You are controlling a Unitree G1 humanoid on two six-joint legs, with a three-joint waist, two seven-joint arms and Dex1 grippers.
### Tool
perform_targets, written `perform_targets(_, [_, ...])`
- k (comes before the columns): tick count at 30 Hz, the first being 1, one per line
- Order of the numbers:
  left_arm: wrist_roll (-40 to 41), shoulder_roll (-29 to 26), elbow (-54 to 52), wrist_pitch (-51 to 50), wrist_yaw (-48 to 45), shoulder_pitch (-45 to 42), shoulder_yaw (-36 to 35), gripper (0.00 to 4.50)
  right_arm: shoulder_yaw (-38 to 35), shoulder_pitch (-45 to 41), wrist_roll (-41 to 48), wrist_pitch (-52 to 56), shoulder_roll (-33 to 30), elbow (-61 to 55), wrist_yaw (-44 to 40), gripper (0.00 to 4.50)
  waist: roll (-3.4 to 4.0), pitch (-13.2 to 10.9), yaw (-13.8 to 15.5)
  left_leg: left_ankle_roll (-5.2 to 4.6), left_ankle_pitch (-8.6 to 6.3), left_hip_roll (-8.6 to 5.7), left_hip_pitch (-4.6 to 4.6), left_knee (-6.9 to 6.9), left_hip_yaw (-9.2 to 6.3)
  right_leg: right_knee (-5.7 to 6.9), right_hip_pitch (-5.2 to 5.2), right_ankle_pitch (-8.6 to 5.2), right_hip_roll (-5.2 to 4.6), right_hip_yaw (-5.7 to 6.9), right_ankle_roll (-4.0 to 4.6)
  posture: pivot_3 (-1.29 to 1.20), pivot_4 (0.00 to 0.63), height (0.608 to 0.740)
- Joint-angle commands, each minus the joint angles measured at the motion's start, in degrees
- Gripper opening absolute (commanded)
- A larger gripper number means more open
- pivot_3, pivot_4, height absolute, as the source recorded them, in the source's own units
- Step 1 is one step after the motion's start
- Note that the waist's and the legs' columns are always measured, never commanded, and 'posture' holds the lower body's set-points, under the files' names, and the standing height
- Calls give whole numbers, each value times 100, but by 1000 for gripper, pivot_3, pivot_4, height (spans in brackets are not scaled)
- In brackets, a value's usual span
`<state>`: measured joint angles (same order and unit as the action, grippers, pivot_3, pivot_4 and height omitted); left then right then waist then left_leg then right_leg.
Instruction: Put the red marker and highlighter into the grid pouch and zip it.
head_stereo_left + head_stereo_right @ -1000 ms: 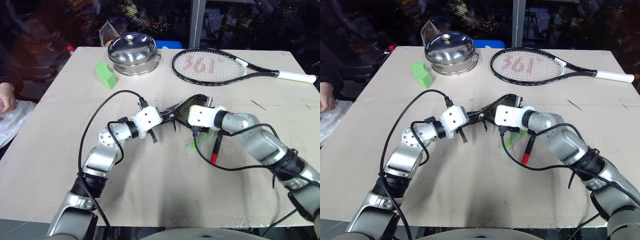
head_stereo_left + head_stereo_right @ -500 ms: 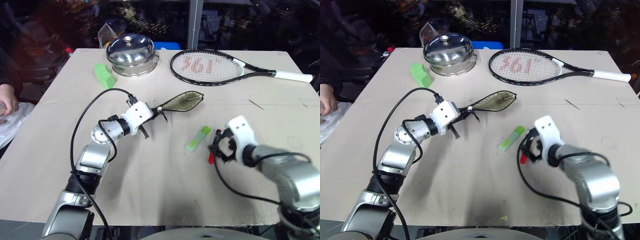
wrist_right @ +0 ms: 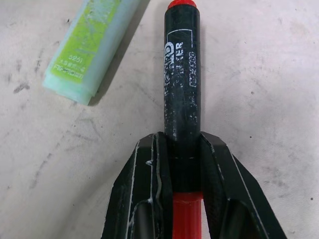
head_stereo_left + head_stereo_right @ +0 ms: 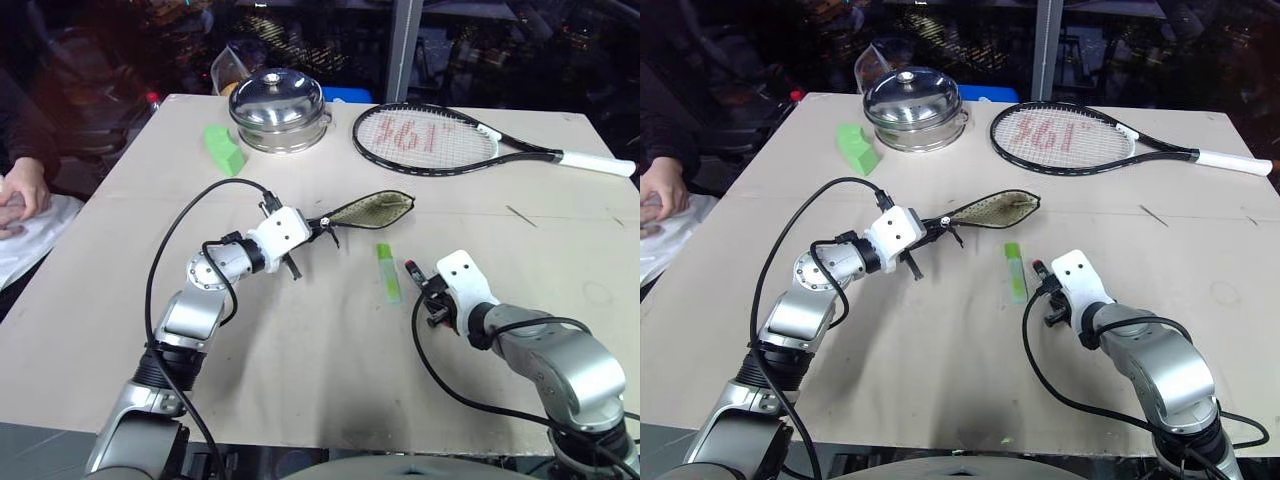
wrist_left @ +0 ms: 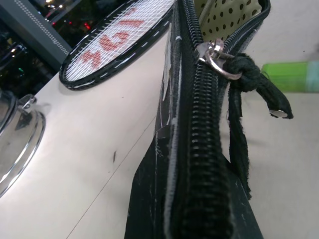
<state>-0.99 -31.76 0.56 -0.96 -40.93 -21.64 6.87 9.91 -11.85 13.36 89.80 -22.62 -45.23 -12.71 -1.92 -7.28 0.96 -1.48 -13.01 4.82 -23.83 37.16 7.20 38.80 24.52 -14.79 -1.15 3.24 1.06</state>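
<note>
Left gripper: is being kept pressed together on the near end of the grid pouch, which is being held out toward the table's middle, lifted edge-up.
Grid pouch: is being shown unzipped in the left wrist view, the mouth gaping past the zipper pull; a pale dotted lining is being exposed inside, and nothing can be made out within it.
Highlighter: is being left lying flat on the table, just below the pouch's open tip, between the two grippers and just beside the red marker without touching it.
Red marker: is being gripped at the join of black barrel and red cap, its cap end pointing toward the wrist; in the head view it is lying low over the table, near the highlighter's right side.
Right gripper: is being closed on the red marker, one finger on each side of the barrel.
Far edge: a green block, a lidded steel pot and a tennis racket are being left well apart from both grippers.
</note>
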Motion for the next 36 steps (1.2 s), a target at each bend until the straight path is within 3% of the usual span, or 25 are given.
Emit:
perform_targets(1, [93,45,-300,28,63,24,-104,0,-127,100,-86,247,-654,-24,37,249,4,-2,20,-3,-2,-5,-1,1,-3,0,-1,-4,-4,2,-6,0,150,740])
perform_targets(8, [277,47,-438,-42,-145,56,-71,0,-371,-823,348,-932,-2501,-713,-1126,248,20,-36,-81,-41,-23,-45,-16,19,-3,3,1,-17,-50,5,-32,0,150,740])
perform_targets(12, [222,91,-404,43,-223,-3,26,0,966,-1804,-337,-2197,-3582,-363,-1506,248,27,-43,-170,-39,-23,-41,-12,9,-14,5,3,-21,-34,6,-35,0,150,740])
perform_targets(20, [47,214,-469,438,-354,-165,371,0,3081,-3551,-2182,-4419,-3495,1149,-2588,248,45,-65,-181,-38,-22,-33,-10,11,4,5,8,-20,-30,-7,-36,0,150,740])
perform_targets(26, [-100,247,-446,660,-352,-246,506,0,3707,-4318,-3218,-6328,-2424,2835,-3200,248,48,-70,-178,-37,-22,-31,-4,15,20,9,9,-20,-29,-13,-35,0,150,740])
perform_targets(27, [-135,253,-440,661,-323,-251,499,0,3716,-4399,-3284,-6644,-2290,3104,-3326,1256,48,-70,-181,-33,-19,-30,-5,16,21,10,10,-17,-29,-13,-30,0,150,740])
perform_targets(28, [-160,266,-440,639,-285,-252,485,0,3640,-4413,-3334,-6833,-2200,3308,-3389,1460,49,-71,-176,-18,-10,-31,-4,18,22,10,10,-12,-28,-13,-22,0,150,740])
perform_targets(30, [-194,266,-422,550,-222,-247,421,0,3360,-4368,-3401,-7027,-2108,3503,-3413,2504,49,-71,-161,-15,-9,-29,-6,20,24,10,9,-7,-28,-14,-14,0,150,740])
perform_targets(31, [-215,252,-400,473,-169,-232,367,0,3022,-4234,-3119,-6719,-2021,3366,-3506,2792,49,-72,-150,-15,-9,-29,-7,20,24,11,9,-7,-29,-13,-14,0,150,740])
perform_targets(34, [-232,265,-339,244,116,-230,146,0,1834,-3852,-1845,-4911,-1591,2497,-4025,4200,46,-74,-134,-14,-8,-30,-11,24,24,12,9,-6,-33,-12,-13,0,150,740])
perform_targets(36, [-288,258,-304,-8,388,-241,-33,0,767,-3838,-873,-2933,-937,1824,-4176,4200,46,-75,-165,-14,-8,-25,-13,24,21,16,9,-4,-32,-12,-12,0,150,740])
